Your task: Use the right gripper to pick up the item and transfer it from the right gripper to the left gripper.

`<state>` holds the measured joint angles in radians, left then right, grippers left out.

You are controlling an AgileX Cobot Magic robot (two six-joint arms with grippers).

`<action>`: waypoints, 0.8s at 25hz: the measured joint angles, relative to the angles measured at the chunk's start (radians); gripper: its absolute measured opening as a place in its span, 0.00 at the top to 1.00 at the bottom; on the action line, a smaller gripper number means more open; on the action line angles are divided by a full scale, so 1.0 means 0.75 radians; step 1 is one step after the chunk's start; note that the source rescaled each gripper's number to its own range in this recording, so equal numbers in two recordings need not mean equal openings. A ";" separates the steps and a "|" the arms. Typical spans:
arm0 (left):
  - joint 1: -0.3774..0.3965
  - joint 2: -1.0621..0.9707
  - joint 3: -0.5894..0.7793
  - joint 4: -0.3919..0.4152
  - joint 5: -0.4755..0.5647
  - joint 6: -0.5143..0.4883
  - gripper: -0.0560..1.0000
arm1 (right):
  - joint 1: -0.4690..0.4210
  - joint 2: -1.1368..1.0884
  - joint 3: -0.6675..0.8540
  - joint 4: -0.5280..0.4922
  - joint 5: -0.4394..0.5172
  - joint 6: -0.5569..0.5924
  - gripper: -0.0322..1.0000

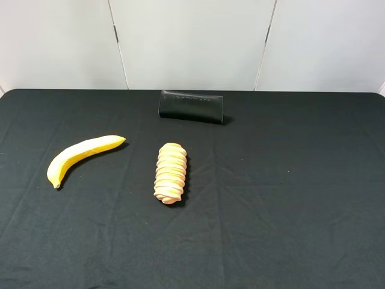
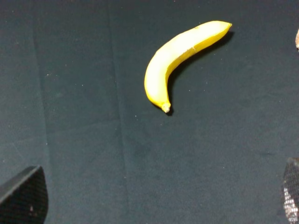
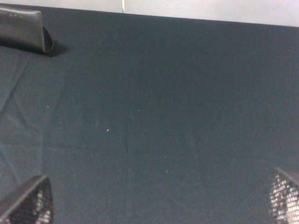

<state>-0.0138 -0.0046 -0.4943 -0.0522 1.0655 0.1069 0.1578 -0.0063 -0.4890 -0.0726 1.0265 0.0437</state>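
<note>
A curved yellow banana (image 1: pixel 81 155) lies on the black tablecloth at the left. It also shows in the left wrist view (image 2: pixel 180 54), well clear of the fingertips. Neither arm shows in the exterior high view. My left gripper (image 2: pixel 156 198) is open and empty, with only its fingertips (image 2: pixel 25 196) at the frame's corners. My right gripper (image 3: pixel 159 200) is open and empty over bare cloth, its fingertips (image 3: pixel 28 203) spread wide. The banana is not in the right wrist view.
A ridged orange-tan roll (image 1: pixel 171 173) lies at the table's middle, right of the banana. A black oblong case (image 1: pixel 190 106) lies behind it near the back edge and shows in the right wrist view (image 3: pixel 21 30). White wall panels stand behind the table.
</note>
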 joint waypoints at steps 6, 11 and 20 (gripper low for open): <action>0.000 0.000 0.000 0.000 0.000 0.000 0.00 | 0.000 0.000 0.000 0.000 0.000 0.000 0.00; 0.000 0.000 0.000 0.000 0.000 0.000 0.00 | 0.000 0.000 0.000 0.000 0.000 0.000 0.00; 0.000 0.000 0.000 0.000 0.000 0.000 0.00 | 0.000 0.000 0.000 0.000 0.000 0.000 0.00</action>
<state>-0.0138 -0.0046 -0.4943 -0.0522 1.0655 0.1069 0.1578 -0.0063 -0.4890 -0.0726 1.0265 0.0437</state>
